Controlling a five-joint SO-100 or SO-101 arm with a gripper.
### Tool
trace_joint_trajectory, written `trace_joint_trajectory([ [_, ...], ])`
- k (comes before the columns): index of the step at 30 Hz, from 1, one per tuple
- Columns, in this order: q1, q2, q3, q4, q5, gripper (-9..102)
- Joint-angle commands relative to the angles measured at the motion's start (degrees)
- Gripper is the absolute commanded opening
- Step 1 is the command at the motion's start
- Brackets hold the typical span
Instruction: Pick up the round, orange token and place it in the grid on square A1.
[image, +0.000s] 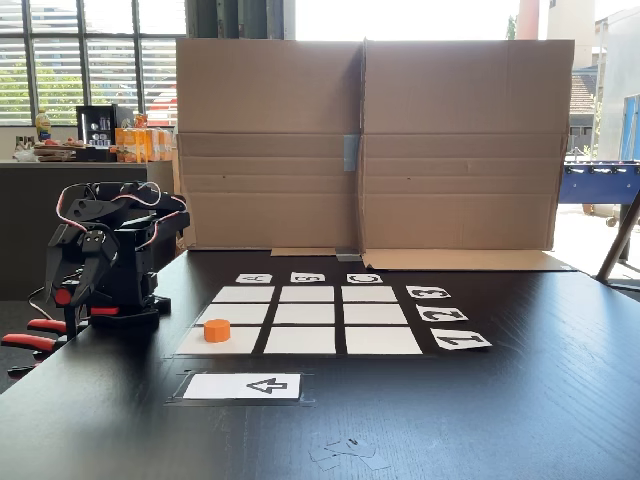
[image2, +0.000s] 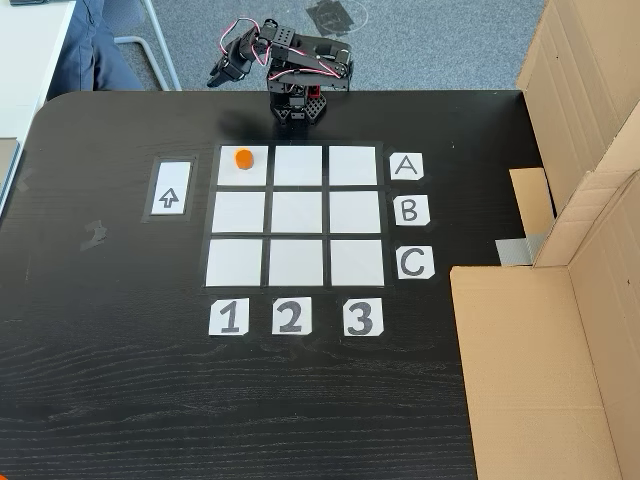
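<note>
The black tool (image2: 222, 72) is folded up off the back edge of the dark surface (image2: 120, 380), holding nothing; it is mostly shut, though I cannot tell if it is moving. The small orange round token (image2: 243, 158) sits on the white corner square A1 (image2: 254, 176) of the white nine-square grid (image2: 296, 262), near that square's top edge. I think a bump there could push it off. There is lots of open room around.
</note>
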Motion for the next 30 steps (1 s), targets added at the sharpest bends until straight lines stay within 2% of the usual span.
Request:
trace_joint_trajectory([
  [1, 10.9, 1.5, 1.7, -0.8, -0.4, 9],
  [8, 10.4, 4.1, 5.4, -0.5, -0.4, 3],
  [30, 9.8, 13.1, 7.2, 4.6, -0.2, 0],
])
